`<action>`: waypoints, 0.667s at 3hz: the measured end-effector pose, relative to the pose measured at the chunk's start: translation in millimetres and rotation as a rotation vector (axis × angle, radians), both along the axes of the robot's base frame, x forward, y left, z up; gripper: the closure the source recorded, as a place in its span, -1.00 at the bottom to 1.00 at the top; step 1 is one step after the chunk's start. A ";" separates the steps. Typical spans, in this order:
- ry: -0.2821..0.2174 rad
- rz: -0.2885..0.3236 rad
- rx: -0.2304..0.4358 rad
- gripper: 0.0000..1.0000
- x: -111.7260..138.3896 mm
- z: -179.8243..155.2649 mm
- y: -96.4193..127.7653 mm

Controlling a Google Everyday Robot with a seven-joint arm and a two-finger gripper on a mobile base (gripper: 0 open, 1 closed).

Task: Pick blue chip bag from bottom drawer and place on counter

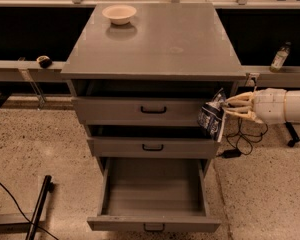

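The blue chip bag point(212, 116) hangs in the air at the cabinet's right front corner, level with the top drawer. My gripper point(229, 107) reaches in from the right on a white arm and is shut on the bag's right edge. The bottom drawer point(153, 223) is pulled wide open below, and its inside shows nothing in it. The counter point(170, 39) is the flat grey top of the cabinet, above and to the left of the bag.
A cream bowl point(119, 13) sits at the counter's back left. The two upper drawers point(152, 110) stand slightly open. A bottle point(279, 57) and a small dark object point(44, 61) rest on the ledge behind. Cables lie on the floor at right.
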State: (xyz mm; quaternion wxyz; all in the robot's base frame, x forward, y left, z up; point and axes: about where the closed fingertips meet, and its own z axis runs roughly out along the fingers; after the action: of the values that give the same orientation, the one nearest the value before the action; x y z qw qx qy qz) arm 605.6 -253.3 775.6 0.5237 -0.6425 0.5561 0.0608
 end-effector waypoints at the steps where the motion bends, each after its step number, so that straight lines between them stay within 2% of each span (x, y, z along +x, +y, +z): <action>1: 0.000 0.000 0.000 1.00 0.0 0.4 0.1; 2: -0.031 0.027 -0.031 1.00 -2.2 28.9 6.4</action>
State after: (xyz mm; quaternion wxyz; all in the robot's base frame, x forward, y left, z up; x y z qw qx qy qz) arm 603.4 -246.8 804.5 0.5213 -0.6590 0.5399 0.0492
